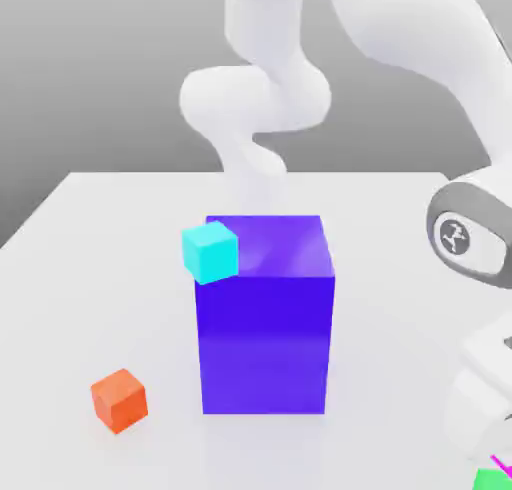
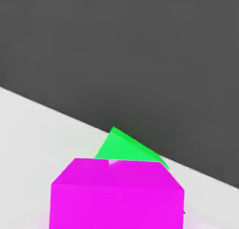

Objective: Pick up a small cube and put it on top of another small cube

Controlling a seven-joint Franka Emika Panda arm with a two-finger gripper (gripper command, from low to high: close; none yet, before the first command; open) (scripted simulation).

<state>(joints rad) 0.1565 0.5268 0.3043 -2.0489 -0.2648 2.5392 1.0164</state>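
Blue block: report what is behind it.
Behind the blue block, pale tabletop and part of the arm show above its top edge; anything lower is hidden.

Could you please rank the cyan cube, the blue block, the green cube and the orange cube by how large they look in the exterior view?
1. Blue block
2. Cyan cube and orange cube: too alike to rank
Green cube: unranked, as the picture's edge cuts it off

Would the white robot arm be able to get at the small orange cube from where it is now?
Probably yes, if it swings across: the small orange cube sits in the open, though the tall blue block stands between it and the arm.
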